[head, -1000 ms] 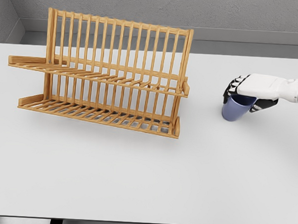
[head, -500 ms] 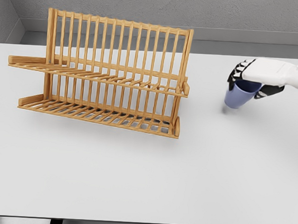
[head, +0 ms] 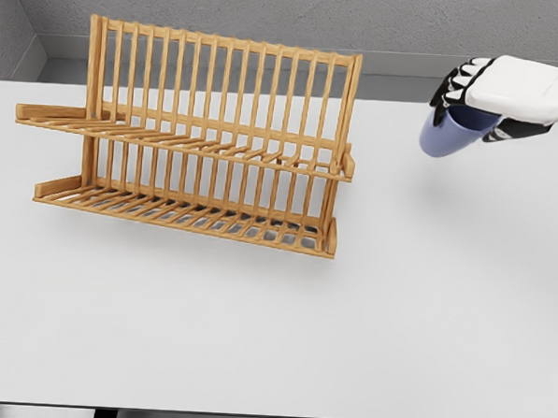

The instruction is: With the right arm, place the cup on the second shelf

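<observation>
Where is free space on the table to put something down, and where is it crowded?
The table is bare in front of the rack, all the way to the near edge, and on the right beneath the right hand holding the cup. Only the back left, where the rack stands, is crowded.

white table (head: 272,340), grey wall (head: 271,12)

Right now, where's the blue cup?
In the head view the blue cup is at upper right, tilted in the right hand, lifted above the white table and well right of the wooden rack.
</observation>
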### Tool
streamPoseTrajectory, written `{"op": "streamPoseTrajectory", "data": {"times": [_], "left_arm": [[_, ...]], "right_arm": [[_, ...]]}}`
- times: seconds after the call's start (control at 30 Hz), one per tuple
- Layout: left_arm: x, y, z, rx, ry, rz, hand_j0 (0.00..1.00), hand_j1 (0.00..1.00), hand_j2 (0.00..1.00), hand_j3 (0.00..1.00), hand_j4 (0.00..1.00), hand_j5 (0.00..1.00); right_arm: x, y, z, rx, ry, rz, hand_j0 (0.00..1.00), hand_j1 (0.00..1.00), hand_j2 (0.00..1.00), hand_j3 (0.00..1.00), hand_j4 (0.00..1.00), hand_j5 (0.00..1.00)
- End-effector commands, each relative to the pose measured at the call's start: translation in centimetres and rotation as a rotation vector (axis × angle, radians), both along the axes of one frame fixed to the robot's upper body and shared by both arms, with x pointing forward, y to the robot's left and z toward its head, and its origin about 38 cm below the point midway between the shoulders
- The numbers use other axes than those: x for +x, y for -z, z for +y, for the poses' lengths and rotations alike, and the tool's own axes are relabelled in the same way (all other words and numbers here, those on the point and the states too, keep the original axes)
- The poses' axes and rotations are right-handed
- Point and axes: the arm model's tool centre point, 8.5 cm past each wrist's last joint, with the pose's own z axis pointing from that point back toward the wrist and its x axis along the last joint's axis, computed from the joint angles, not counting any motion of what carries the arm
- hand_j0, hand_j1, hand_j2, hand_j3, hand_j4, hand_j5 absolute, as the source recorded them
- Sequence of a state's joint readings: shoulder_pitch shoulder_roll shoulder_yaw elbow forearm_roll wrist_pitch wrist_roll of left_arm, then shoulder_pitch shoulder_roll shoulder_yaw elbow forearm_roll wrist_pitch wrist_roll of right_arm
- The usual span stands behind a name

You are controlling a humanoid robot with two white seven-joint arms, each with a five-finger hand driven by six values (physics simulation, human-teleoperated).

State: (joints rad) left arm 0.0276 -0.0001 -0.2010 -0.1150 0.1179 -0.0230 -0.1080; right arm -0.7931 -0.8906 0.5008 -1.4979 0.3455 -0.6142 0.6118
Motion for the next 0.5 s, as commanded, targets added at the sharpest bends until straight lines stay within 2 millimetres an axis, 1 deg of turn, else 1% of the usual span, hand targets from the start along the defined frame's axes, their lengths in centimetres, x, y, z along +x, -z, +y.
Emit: {"op": "streamPoseTrajectory", "data": {"times": [0.0,0.03,0.1,0.17,0.27,0.47], "left_arm": [[0.0,0.0,0.0,-0.001,0.0,0.0,1.0,1.0,1.0,1.0,1.0,1.0],[0.0,0.0,0.0,0.001,0.0,0.0,1.0,1.0,1.0,1.0,1.0,1.0],[0.0,0.0,0.0,-0.001,0.0,0.0,1.0,1.0,1.0,1.0,1.0,1.0],[0.0,0.0,0.0,0.001,0.0,0.0,1.0,1.0,1.0,1.0,1.0,1.0],[0.0,0.0,0.0,-0.001,0.0,0.0,1.0,1.0,1.0,1.0,1.0,1.0],[-0.1,0.0,0.0,0.001,0.0,0.001,1.0,1.0,1.0,1.0,1.0,1.0]], "right_arm": [[-0.7,-1.5,0.5,0.005,-0.023,-0.043,0.56,0.56,0.56,0.56,0.56,0.56],[-1.0,-2.4,0.6,0.01,-0.028,-0.069,0.56,0.56,0.56,0.56,0.56,0.56],[-1.6,-2.9,0.8,-0.004,-0.042,-0.087,0.56,0.56,0.56,0.56,0.56,0.56],[-2.2,-3.3,1.8,-0.01,-0.077,-0.105,0.56,0.56,0.56,0.56,0.56,0.56],[-3.4,-3.7,3.3,-0.025,-0.132,-0.13,0.56,0.56,0.56,0.56,0.56,0.56],[-4.3,-3.7,5.0,-0.027,-0.186,-0.143,0.56,0.56,0.56,0.56,0.56,0.56]]}}
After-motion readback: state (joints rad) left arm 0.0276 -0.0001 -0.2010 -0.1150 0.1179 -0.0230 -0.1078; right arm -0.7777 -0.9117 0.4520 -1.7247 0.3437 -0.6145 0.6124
